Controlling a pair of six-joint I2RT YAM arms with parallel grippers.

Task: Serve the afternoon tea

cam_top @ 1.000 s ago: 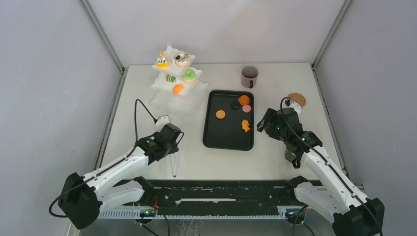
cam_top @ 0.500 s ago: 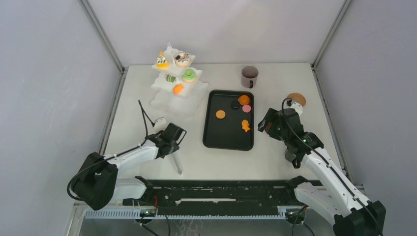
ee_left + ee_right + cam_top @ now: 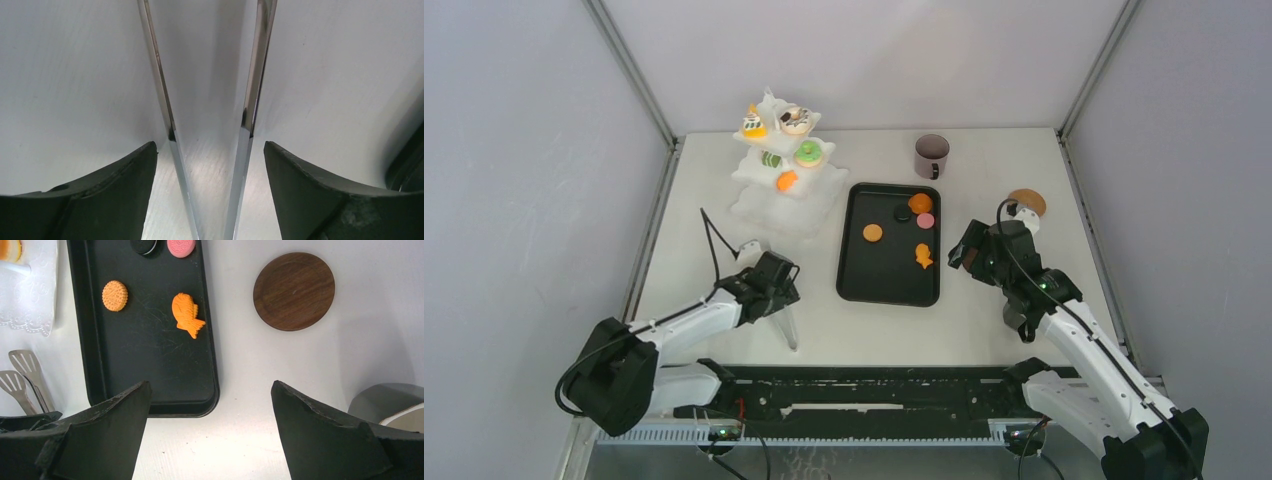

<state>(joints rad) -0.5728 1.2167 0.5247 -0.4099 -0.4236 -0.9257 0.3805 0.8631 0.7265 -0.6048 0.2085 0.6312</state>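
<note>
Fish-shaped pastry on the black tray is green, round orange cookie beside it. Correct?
No: the fish-shaped pastry is orange, not green, as the right wrist view shows. It does lie on the black tray, with the round orange cookie beside it.

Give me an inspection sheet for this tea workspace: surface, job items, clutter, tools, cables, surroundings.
Surface: white table, no stains seen.
Job's things: tray pastries, five on the black tray; stand pastries, five on the white tiered stand; mug upright beyond the tray.
Clutter: wooden coaster right of the tray; metal tongs lying on the table.
Tools: left tool open, the tongs' arms between its fingers with gaps either side; right tool open, empty.
Cables: black cable looping up beside the left arm.
Surroundings: grey wall panels, metal frame posts.
</note>
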